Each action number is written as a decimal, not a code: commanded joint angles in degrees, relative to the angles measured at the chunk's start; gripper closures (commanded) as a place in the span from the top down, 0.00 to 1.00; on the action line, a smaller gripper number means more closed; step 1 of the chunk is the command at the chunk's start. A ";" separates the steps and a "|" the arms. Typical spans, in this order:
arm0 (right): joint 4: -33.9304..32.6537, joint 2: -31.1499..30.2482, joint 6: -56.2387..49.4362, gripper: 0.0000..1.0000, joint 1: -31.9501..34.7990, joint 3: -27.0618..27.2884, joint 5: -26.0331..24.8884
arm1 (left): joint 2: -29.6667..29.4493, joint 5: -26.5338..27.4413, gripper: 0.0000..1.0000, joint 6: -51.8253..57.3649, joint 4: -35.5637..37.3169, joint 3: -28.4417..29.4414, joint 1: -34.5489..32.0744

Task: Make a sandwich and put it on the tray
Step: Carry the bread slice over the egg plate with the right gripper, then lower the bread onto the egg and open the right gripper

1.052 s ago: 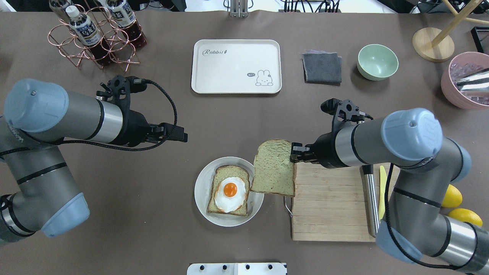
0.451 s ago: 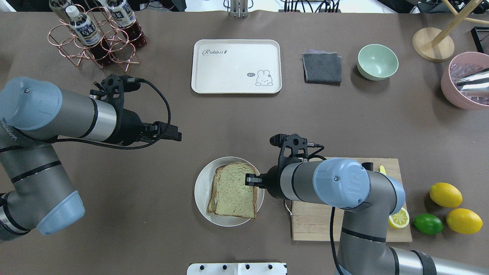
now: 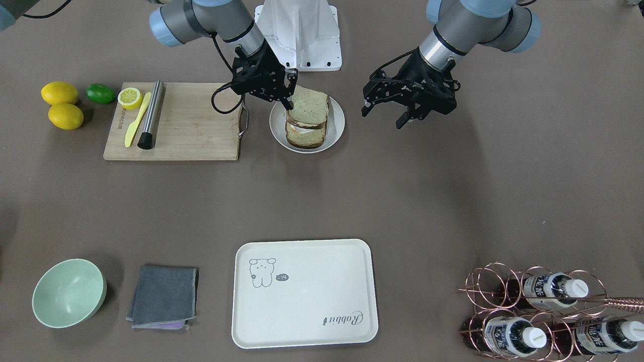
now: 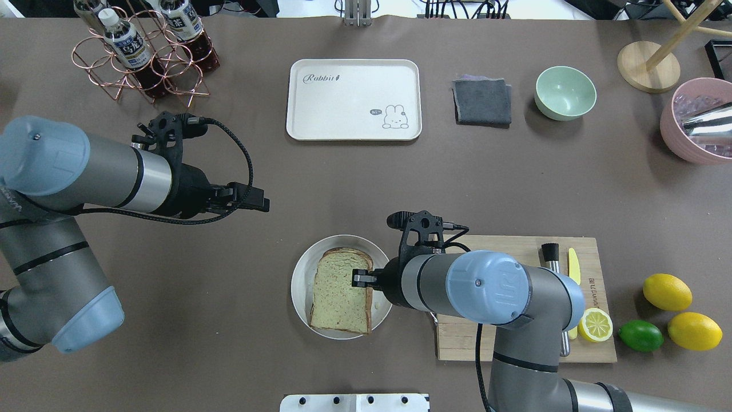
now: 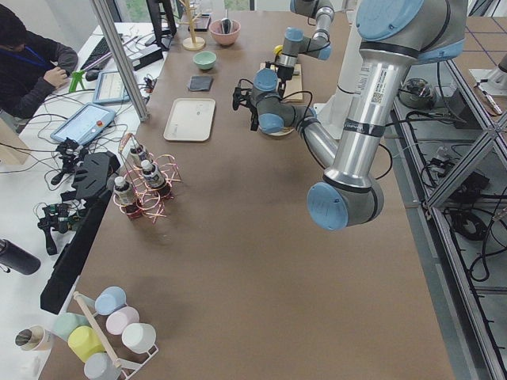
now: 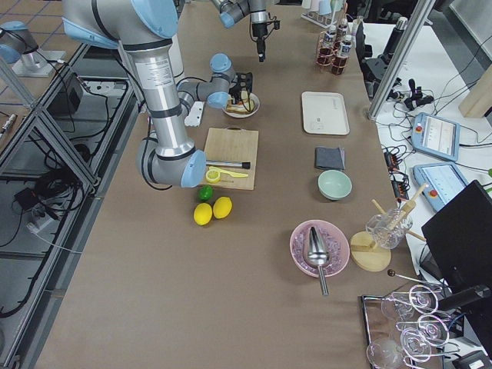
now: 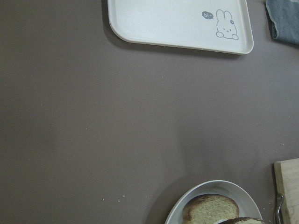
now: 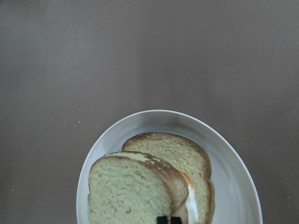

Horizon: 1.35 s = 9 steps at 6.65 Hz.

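Overhead exterior: right gripper (image 4: 361, 278) jaws pinch the tan speckled square bread slice (image 4: 337, 293) at its 3 o'clock edge; left gripper (image 3: 382, 116) jaws spread wide apart.

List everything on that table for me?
sandwich: one, tan bread with egg, on plate
plate: one, white, near centre
tray: one, cream, far centre
board: one, wooden, right of plate
lemons: two whole, yellow, right end; half on board
lime: one, green, by lemons
knife: one, yellow, on board
rod: one, metal, on board
cloth: one, grey, right of tray
green bowl: one, beside cloth
pink bowl: one, far right
stand: one, wooden, far right
bottles: three, dark, copper rack, far left
left claw: open, above table
right claw: shut on sandwich's top slice
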 commanded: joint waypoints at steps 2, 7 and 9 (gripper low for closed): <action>-0.06 0.77 0.10 0.00 0.58 -0.72 -0.78 | 0.21 0.02 0.97 -0.09 0.00 -0.39 -0.38; 0.47 0.07 -0.69 0.99 0.06 -3.81 -3.24 | 0.13 -0.06 0.97 -0.09 0.00 -0.66 -0.29; -0.84 -0.11 -0.87 1.00 1.54 -1.71 -3.43 | -0.14 -0.06 0.97 -0.09 0.00 -0.66 -0.29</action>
